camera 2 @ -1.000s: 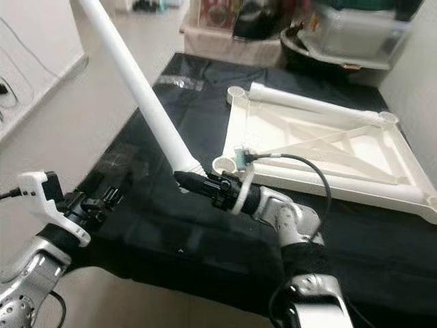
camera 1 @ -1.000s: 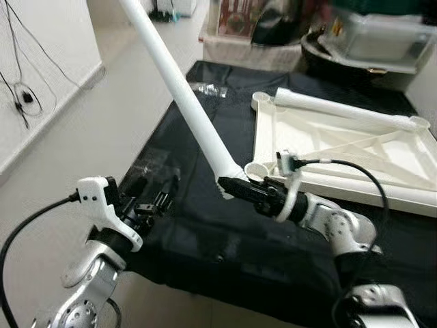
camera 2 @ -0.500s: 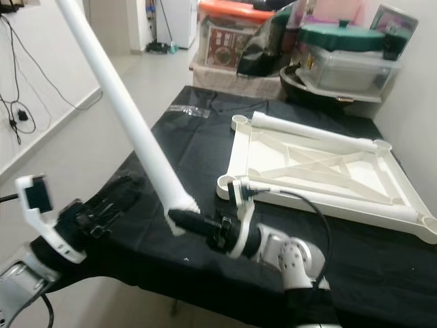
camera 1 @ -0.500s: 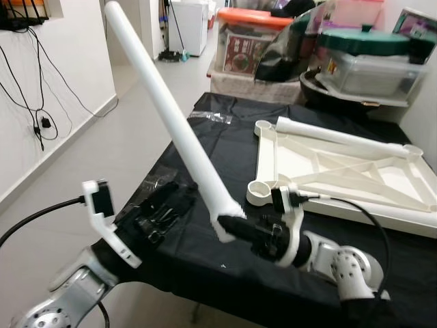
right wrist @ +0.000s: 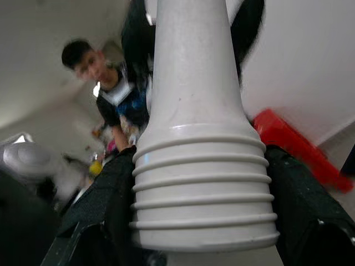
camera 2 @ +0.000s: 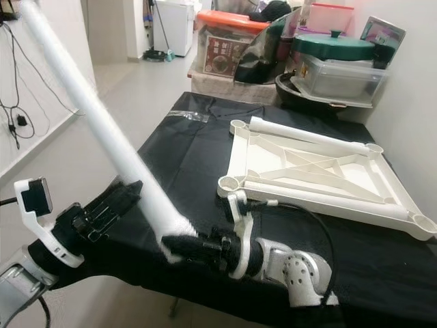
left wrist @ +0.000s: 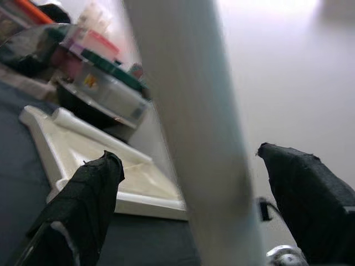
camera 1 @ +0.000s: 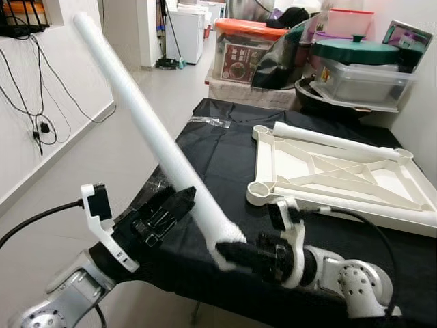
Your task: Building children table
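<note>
A long white table leg (camera 1: 153,137) slants up to the left over the near edge of the black-covered table (camera 1: 218,154). My right gripper (camera 1: 231,253) is shut on its ribbed threaded end (right wrist: 202,183), with a black finger (right wrist: 102,221) on each side. My left gripper (camera 1: 179,199) is open around the leg higher up. The leg (left wrist: 194,127) passes between its fingers (left wrist: 89,191) with a gap on both sides. The white table top (camera 1: 341,178) lies upside down on the cloth, a round corner socket (camera 1: 258,189) nearest me. A second leg (camera 1: 334,140) lies along its far edge.
Storage boxes (camera 1: 246,48), a green-lidded container (camera 1: 358,65) and dark bags crowd the back of the table. A clear plastic bag (camera 1: 208,121) lies on the cloth's far left. Open floor (camera 1: 102,147) and a wall with hanging cables (camera 1: 37,102) are to the left. A person (right wrist: 108,88) stands beyond the leg.
The camera has lifted. The leg's threaded end has come away from the corner socket toward the table's near edge. My left gripper has risen and now straddles the leg.
</note>
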Robot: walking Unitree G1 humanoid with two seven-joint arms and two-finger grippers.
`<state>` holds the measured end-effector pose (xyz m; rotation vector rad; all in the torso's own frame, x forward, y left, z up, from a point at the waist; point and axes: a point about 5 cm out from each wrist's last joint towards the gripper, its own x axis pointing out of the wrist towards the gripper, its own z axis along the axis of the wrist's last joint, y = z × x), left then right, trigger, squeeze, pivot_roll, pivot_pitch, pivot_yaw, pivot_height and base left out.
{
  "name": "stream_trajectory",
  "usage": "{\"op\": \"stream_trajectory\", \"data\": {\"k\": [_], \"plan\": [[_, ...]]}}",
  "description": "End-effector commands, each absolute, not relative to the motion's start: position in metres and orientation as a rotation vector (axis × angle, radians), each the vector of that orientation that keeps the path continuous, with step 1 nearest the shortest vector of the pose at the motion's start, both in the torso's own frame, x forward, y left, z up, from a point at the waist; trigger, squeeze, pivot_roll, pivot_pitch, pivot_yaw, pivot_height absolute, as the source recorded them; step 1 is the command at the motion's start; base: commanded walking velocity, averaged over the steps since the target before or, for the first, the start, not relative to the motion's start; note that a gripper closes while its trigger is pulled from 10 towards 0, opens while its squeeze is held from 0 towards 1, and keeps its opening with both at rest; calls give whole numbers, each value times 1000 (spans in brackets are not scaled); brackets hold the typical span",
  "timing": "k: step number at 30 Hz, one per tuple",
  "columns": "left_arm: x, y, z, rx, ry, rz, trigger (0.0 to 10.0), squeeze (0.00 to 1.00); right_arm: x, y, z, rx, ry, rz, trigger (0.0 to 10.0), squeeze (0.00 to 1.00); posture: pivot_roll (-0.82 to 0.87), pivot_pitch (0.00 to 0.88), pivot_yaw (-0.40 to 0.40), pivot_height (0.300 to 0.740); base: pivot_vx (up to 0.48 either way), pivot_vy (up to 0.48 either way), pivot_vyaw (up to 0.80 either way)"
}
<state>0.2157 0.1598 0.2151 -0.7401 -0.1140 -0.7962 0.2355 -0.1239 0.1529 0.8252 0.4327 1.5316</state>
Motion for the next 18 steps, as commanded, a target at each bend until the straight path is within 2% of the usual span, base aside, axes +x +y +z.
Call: {"op": "stream_trajectory", "data": {"k": [1, 18], "plan": [[212, 160, 219, -748, -117, -826, 10000, 0, 231, -126, 152, 793, 446, 1560, 0, 0, 97, 44, -75, 740, 0, 0, 0], [206, 180, 237, -783, -208, -825, 10000, 0, 214, -153, 127, 657, 600, 1571, 0, 0, 100, 62, -78, 740, 0, 0, 0]]}}
